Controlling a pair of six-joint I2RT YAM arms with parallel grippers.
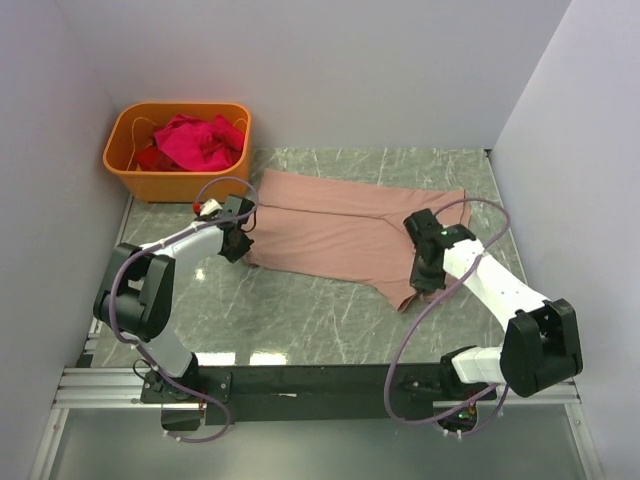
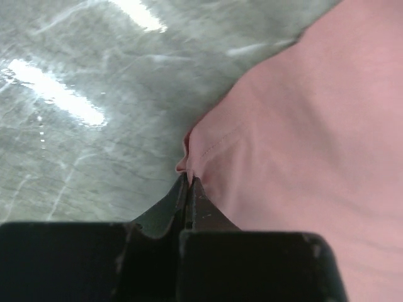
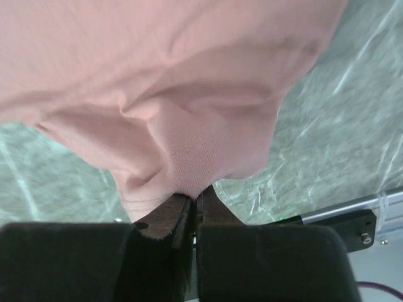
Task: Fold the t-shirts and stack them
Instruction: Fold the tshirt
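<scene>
A dusty pink t-shirt [image 1: 340, 225] lies spread across the marble table, its print not showing. My left gripper [image 1: 236, 243] is shut on the shirt's near-left corner; in the left wrist view the jaws [image 2: 189, 182] pinch the hemmed edge of the pink cloth [image 2: 302, 126]. My right gripper [image 1: 428, 272] is shut on the shirt's near-right part; in the right wrist view the jaws [image 3: 194, 196] clamp a bunched fold of the pink cloth [image 3: 176, 82], lifted a little off the table. Magenta and red t-shirts [image 1: 195, 142] lie crumpled in the tub.
An orange plastic tub [image 1: 135, 170] stands at the back left corner. White walls close in the left, back and right. The black rail [image 1: 320, 385] with the arm bases runs along the near edge. Marble table [image 1: 300, 315] shows in front of the shirt.
</scene>
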